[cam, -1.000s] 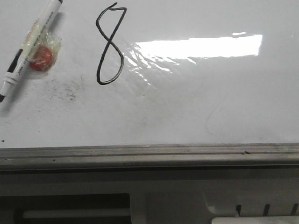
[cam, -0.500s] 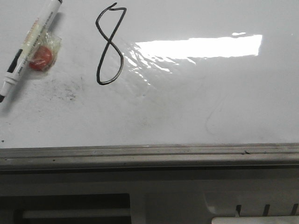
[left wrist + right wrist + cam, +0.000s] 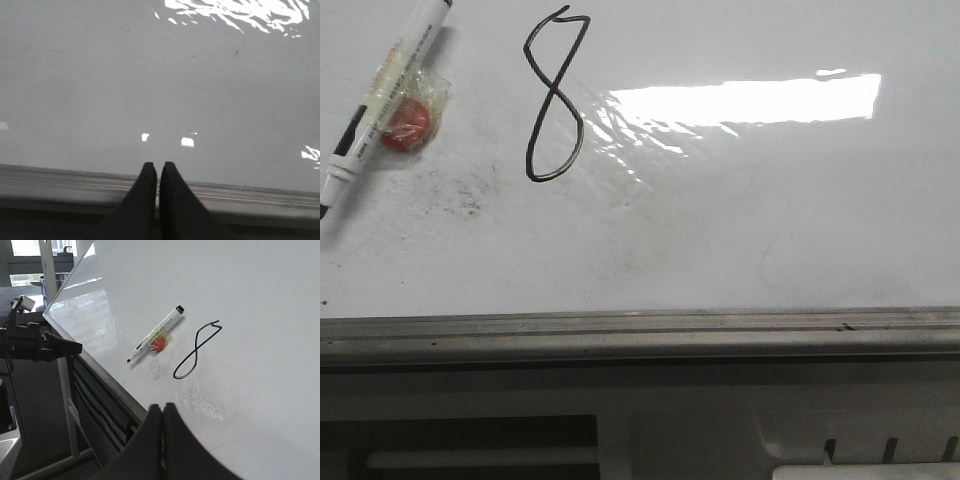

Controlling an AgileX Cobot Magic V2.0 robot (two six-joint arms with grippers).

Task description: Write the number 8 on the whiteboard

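Observation:
A thin black number 8 (image 3: 555, 97) is drawn on the glossy whiteboard (image 3: 740, 230), left of the light glare; it also shows in the right wrist view (image 3: 196, 351). A white marker with a black cap (image 3: 382, 95) lies on the board at the far left, a small red object in clear wrap (image 3: 408, 125) taped to it. My left gripper (image 3: 157, 166) is shut and empty over the board's grey rail (image 3: 60, 182). My right gripper (image 3: 162, 407) is shut and empty above the board's near edge. Neither gripper shows in the front view.
The grey metal rail (image 3: 640, 335) runs along the board's near edge, with a dark frame below it. Faint grey smudges (image 3: 460, 190) lie below the marker. The left arm (image 3: 37, 342) stands off the board's edge in the right wrist view.

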